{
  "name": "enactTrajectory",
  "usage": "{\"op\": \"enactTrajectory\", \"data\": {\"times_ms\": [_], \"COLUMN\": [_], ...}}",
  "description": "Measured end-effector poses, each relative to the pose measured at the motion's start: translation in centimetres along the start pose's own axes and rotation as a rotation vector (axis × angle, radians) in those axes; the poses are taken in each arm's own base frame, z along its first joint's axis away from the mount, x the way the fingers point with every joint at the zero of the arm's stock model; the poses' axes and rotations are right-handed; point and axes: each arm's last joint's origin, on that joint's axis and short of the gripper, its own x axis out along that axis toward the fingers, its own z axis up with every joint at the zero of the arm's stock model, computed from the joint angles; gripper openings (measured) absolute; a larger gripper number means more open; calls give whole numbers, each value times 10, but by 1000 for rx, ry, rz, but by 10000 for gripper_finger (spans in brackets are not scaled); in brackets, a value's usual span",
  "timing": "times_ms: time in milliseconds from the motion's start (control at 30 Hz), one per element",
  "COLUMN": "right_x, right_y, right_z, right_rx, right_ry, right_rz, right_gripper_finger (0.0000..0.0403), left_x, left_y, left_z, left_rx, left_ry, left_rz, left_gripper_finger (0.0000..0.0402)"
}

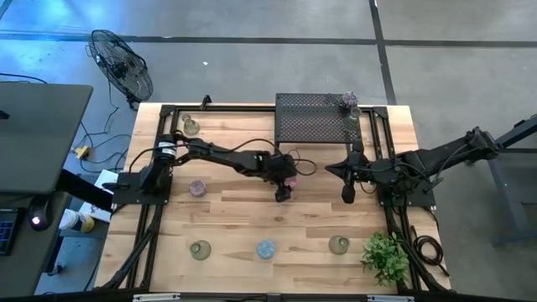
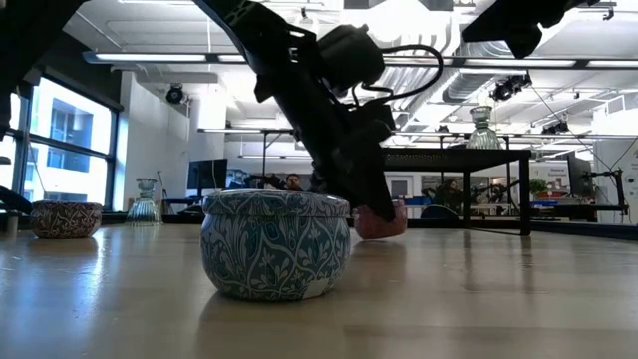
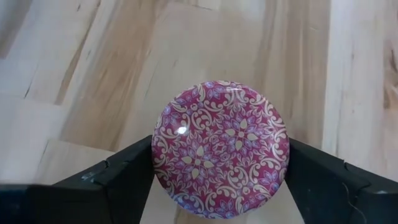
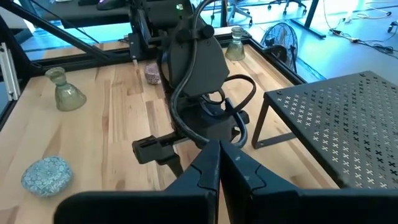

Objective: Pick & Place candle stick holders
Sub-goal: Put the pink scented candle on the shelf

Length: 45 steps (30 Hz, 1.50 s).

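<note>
My left gripper point(image 1: 285, 186) is at the table's middle, opening around a pink patterned round candle holder point(image 3: 221, 146), which also shows in the high view point(image 1: 291, 179) and the low view point(image 2: 384, 223). My right gripper point(image 1: 348, 195) is shut and empty to the right of it, above the table; its closed fingers show in the right wrist view point(image 4: 217, 171). Other holders rest on their bases on the table: a purple one point(image 1: 197, 188), an olive one point(image 1: 200, 249), a light-blue one point(image 1: 265, 249) and another olive one point(image 1: 338, 244). My left gripper has the pink holder's round side wall point(image 3: 160, 163) between its two fingers point(image 3: 124, 171), one on each opposite side. The fingers come from above, slanting down. The holder stays upright, patterned top up; in the low view its base looks level with the table top.
A black perforated rack point(image 1: 315, 126) stands at the far middle, with two small holders point(image 1: 350, 104) at its right end. A glass holder point(image 1: 191, 126) stands at the far left. A green plant point(image 1: 386, 256) stands at the near right corner. Black frame rails run along the table's edges.
</note>
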Motion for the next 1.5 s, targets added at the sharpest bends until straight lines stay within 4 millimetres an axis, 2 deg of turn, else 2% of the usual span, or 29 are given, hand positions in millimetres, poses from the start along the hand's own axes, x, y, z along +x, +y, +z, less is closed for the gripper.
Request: {"op": "enactTrajectory", "data": {"times_ms": [333,500,567,700,800,933,1133,1333,1500], "right_x": [0,0,0,0,0,3,30,54,48], "right_y": [0,0,0,0,0,0,14,25,26], "right_z": [0,0,0,0,-1,-4,-16,-21,-9], "right_rx": [-1,-1,-1,4,20,48,71,94,122], "right_ry": [0,0,0,0,10,31,104,150,209], "right_rz": [-1,-1,-2,-1,-2,-35,-75,-36,-33], "right_gripper_finger": [2,1,2,1,1,1,1,1,1], "left_x": [-7,-11,-21,-61,-86,-105,-122,-131,-135], "left_y": [-2,0,2,5,3,3,18,23,27], "left_z": [7,5,8,19,14,-10,-69,-95,-109], "left_rx": [31,62,80,152,194,187,46,-78,-57], "left_ry": [-3,35,42,29,14,-90,-248,-260,-442], "left_rz": [-39,-55,-91,-167,-181,-245,-254,-183,-156], "left_gripper_finger": [322,323,323,323,317,288,239,204,108]}}
